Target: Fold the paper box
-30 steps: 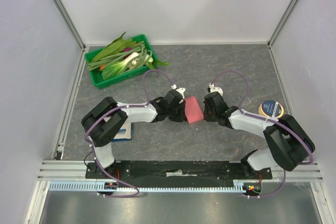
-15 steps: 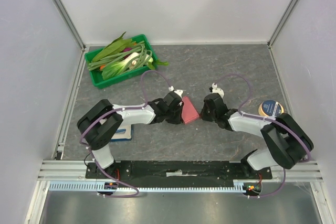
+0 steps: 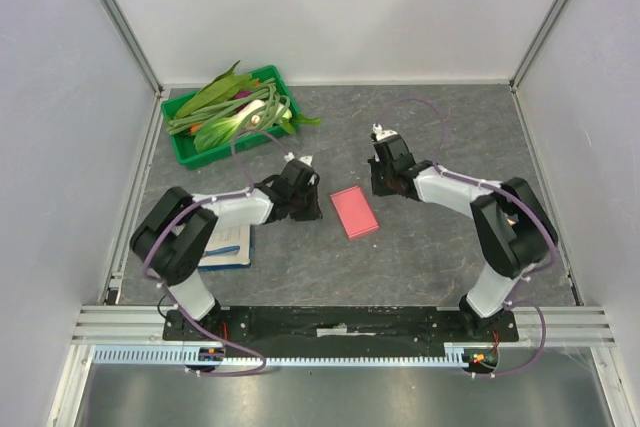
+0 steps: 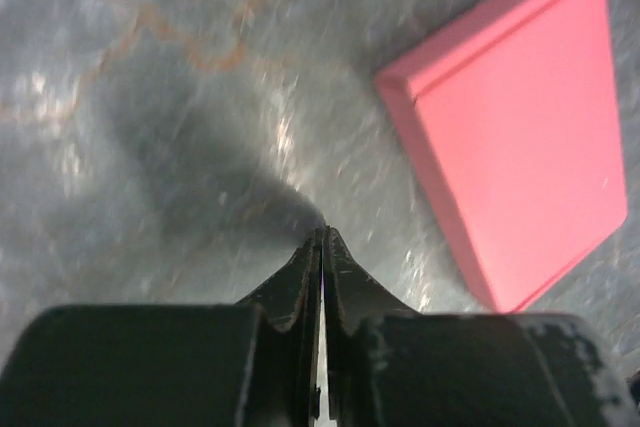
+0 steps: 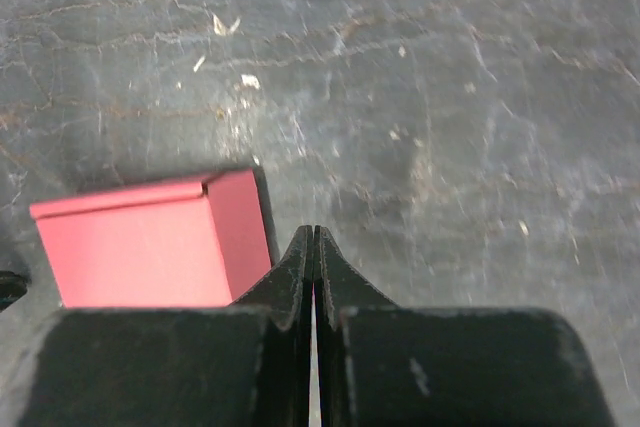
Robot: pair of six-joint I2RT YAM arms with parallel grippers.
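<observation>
On the grey, stone-patterned table (image 3: 440, 257), midway between your two arms: the paper box (image 3: 355, 212), pink-red, lying flat as a shallow slab, skewed to the table edges. Nothing holds or touches it.

Left gripper (image 3: 305, 210): just left of the box, near but apart. In your left wrist view, the fingers (image 4: 295, 277) meet with only a hairline seam and nothing between them. The box (image 4: 520, 147) lies ahead and to the right of the tips, with one low side wall showing.

Right gripper (image 3: 379, 188): past the box's far right corner, apart from it. In your right wrist view, the fingers (image 5: 290, 269) are pressed together and pinch nothing. The box (image 5: 150, 247) sits low and to the left of them.

Far left corner: green tray (image 3: 186, 158) heaped with leafy greens (image 3: 230, 112).

Under your left forearm: white-and-blue booklet (image 3: 228, 244), flat on the table and partly covered by the arm.
</observation>
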